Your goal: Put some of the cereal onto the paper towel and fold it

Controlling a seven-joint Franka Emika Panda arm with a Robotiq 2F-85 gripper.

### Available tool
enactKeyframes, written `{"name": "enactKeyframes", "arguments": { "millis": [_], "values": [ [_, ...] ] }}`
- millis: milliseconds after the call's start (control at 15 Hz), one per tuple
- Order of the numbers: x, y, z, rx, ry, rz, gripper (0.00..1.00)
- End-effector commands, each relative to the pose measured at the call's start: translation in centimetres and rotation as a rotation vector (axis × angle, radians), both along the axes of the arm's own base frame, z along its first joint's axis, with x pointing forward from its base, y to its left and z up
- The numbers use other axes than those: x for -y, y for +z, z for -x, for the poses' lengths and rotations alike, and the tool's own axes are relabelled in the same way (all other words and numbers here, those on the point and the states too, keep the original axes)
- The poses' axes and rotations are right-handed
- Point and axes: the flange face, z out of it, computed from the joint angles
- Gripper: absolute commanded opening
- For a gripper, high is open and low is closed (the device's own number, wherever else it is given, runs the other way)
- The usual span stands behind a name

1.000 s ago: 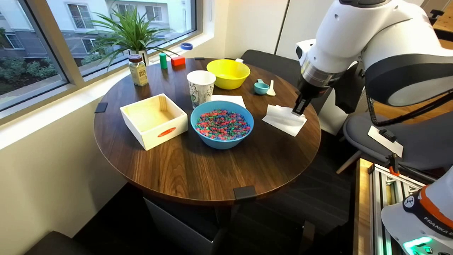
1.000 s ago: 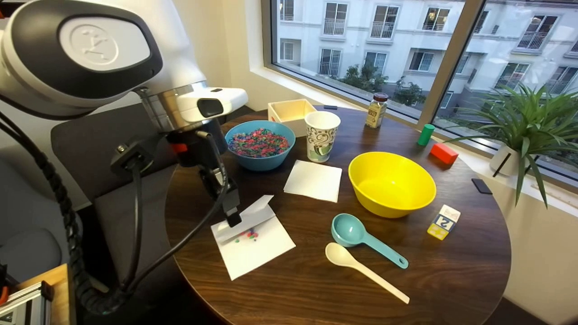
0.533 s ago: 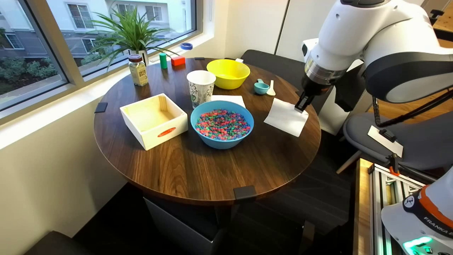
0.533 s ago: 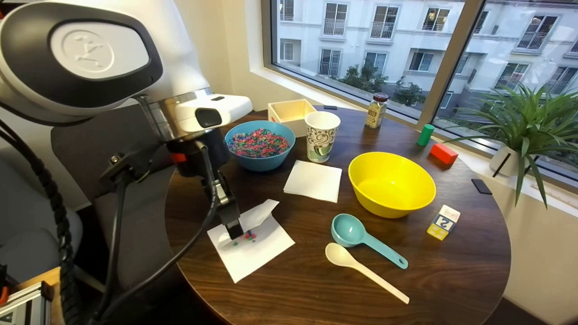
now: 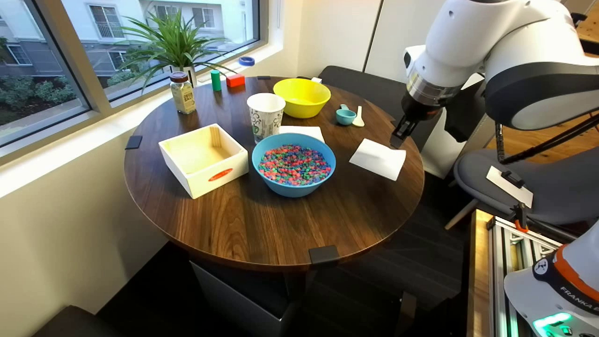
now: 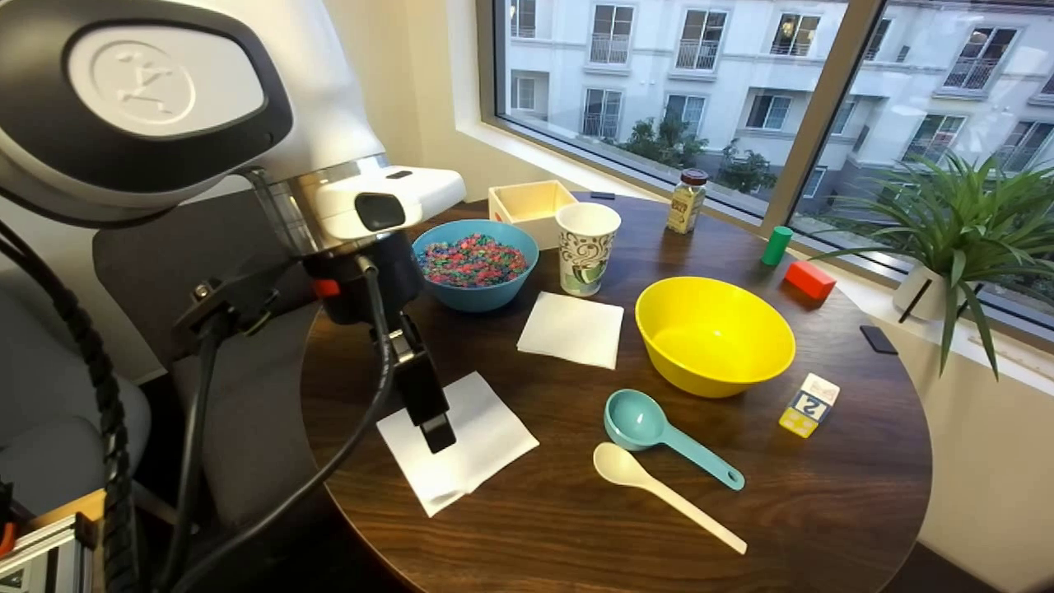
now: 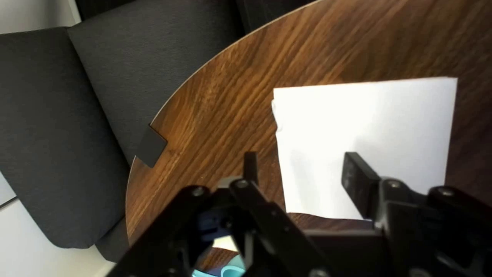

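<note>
While the black two-finger gripper (image 7: 301, 167), jaws partway apart and empty, hangs above, the rectangular white paper towel (image 5: 378, 160), three o'clock from heaped multicoloured cereal (image 5: 295, 164) in an exterior view, may spring unfolded if unpressed.

In an exterior view, the camera looks down over the whole table (image 5: 281, 229), the blue bowl (image 5: 294, 191) nearer than the yellow bowl (image 5: 302, 96). In an exterior view, it faces the window (image 6: 642, 91), the yellow bowl nearer, the arm (image 6: 189, 99) large and close at left. Both exterior views share most of the table. The wrist view looks steeply down, close, on the towel (image 7: 361, 127), past the tool (image 7: 302, 167).
</note>
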Motion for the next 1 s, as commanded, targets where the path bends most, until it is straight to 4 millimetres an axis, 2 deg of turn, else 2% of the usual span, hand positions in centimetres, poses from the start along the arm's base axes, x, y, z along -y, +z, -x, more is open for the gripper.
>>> {"name": "enactKeyframes", "arguments": {
  "millis": [0, 67, 133, 400, 800, 867, 933],
  "values": [
    [-0.2, 1.5, 1.0, 0.032, -0.015, 0.03, 0.89],
    [-0.5, 2.1, 1.3, 0.043, -0.01, 0.036, 0.98],
    [-0.8, 2.8, 1.5, 0.054, -0.003, 0.043, 1.0],
    [-1.8, 6.1, 3.2, 0.109, -0.008, 0.069, 1.0],
    [-3.3, 11.2, 7.0, 0.21, -0.061, 0.111, 1.0],
    [-2.8, 10.5, 5.2, 0.181, -0.039, 0.095, 1.0],
    [-2.9, 11.0, 5.5, 0.194, -0.037, 0.099, 1.0]
  ]
}}
